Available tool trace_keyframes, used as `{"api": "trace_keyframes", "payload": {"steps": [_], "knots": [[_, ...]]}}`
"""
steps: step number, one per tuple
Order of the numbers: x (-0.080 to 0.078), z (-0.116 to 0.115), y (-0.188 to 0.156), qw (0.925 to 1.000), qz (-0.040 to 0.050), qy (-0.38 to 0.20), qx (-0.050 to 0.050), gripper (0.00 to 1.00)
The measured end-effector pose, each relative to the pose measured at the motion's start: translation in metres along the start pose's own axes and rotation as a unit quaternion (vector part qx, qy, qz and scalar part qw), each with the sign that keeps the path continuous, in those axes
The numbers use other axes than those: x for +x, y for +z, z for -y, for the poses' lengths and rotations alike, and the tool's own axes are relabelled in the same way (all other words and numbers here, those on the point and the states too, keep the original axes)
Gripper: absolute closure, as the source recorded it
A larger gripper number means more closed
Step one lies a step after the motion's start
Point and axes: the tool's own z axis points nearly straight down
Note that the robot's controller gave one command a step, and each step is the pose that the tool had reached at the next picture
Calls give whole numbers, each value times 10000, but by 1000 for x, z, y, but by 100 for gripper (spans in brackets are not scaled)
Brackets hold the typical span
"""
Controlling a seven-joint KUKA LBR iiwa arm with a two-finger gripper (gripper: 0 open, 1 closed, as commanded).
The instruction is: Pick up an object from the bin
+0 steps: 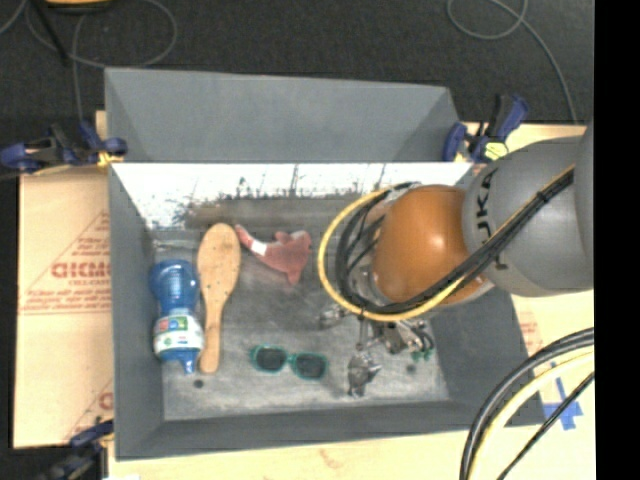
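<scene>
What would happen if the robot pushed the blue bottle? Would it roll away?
The blue bottle lies on its side at the left of the bin, so a sideways push would probably roll it, though the wooden paddle right beside it may stop it. Its smooth round body might slip when gripped.

Bin floor (290,318): the stretch behind and to the right of the gripper (360,373) is covered by the orange cover (425,243) and the cables (335,258).
Small green thing (424,352): just right of the gripper, partly under the wrist's metal parts; its kind is too small to tell.
Arm (540,218): cut off at the right edge.
Blue bottle (175,303): far left of the gripper; its label is unreadable.
</scene>
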Motion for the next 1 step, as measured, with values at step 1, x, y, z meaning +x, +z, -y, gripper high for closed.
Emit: {"api": "trace_keyframes", "payload": {"steps": [1], "knots": [[-14,-35,24,9988,-34,-494,-14,0]]}}
